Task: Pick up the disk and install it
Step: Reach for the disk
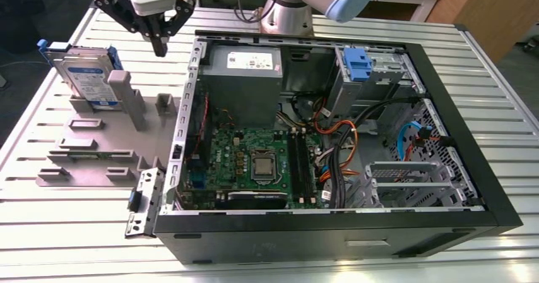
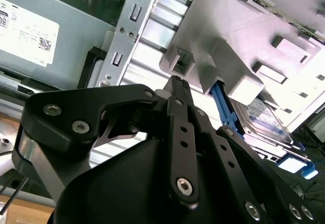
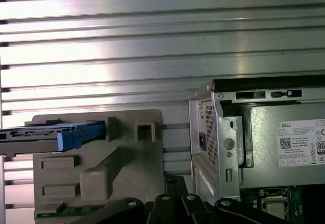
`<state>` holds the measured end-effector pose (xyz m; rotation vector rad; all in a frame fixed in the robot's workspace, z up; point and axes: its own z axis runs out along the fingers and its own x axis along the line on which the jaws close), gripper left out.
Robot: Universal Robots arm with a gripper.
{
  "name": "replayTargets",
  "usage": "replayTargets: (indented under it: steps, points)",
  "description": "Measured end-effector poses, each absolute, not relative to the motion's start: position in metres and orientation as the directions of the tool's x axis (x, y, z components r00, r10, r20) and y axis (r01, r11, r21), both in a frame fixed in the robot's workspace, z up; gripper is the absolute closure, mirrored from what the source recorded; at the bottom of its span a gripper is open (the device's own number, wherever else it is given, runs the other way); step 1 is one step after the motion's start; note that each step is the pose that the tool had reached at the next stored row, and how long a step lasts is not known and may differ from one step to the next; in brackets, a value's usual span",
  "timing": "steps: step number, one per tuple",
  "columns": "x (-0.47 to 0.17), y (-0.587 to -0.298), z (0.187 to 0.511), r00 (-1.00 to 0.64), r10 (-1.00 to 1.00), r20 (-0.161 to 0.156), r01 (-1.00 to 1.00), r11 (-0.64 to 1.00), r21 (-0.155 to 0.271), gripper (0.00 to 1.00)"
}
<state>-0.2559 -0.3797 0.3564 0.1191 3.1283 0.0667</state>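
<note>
1. While the open computer case (image 1: 337, 229) takes the middle and right of the table (image 1: 76, 232) in the exterior view, the disk (image 1: 88, 81) is found to the left of the case, level with its back part. It is at the exterior view's left, set on edge in a slot of the grey holder (image 1: 93, 150).
2. Its long axis is directed upward, with the blue rails (image 1: 115, 59) running up both sides, and the labelled face is turned to the near side.
3. In the first wrist view the disk (image 3: 35, 132) is met from above, as a thin band ended by a blue rail tip. The label face is given by the exterior view.
4. In the second wrist view the fingers (image 2: 177, 112) are seen pressed together, and nothing is held between them. The disk (image 2: 269, 122) is partly covered there by a post of the holder.
5. Inside the case, the motherboard (image 1: 252, 150) is seen first. Behind it are the grey power supply (image 1: 248, 74) and a blue clip (image 1: 357, 65).
6. The gripper (image 1: 158, 46) is hung above the strip between the holder and the case wall. It is higher than the disk, to the exterior view's right of it, and apart from it.
7. Farthest back, the arm (image 1: 295, 5) is placed behind the case.
</note>
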Motion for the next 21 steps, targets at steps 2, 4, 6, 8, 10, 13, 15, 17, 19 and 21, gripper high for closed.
replayTargets:
  steps: [2, 4, 6, 8, 10, 13, 15, 17, 19, 21]
  points:
    - [-0.261, -0.379, 0.356, -0.997, 0.076, -0.008, 0.076, 0.996, 0.043, 0.89]
    - [-0.265, -0.377, 0.356, -0.997, 0.076, -0.008, 0.076, 0.996, 0.043, 0.89]
    - [-0.268, -0.375, 0.356, -0.997, 0.076, -0.008, 0.076, 0.996, 0.043, 0.89]
    - [-0.272, -0.374, 0.356, -0.997, 0.076, -0.008, 0.076, 0.996, 0.043, 0.89]
    - [-0.280, -0.373, 0.356, -0.997, 0.076, -0.008, 0.076, 0.996, 0.043, 0.89]
    - [-0.293, -0.373, 0.356, -0.997, 0.076, -0.008, 0.076, 0.996, 0.043, 0.89]
    - [-0.301, -0.372, 0.356, -0.997, 0.075, -0.007, 0.075, 0.996, 0.043, 0.89]
    - [-0.304, -0.370, 0.356, -0.997, 0.074, -0.006, 0.074, 0.996, 0.043, 0.89]
    - [-0.309, -0.369, 0.355, -0.997, 0.073, -0.006, 0.072, 0.996, 0.043, 0.89]
    - [-0.313, -0.369, 0.355, -0.997, 0.071, -0.006, 0.071, 0.997, 0.043, 0.89]
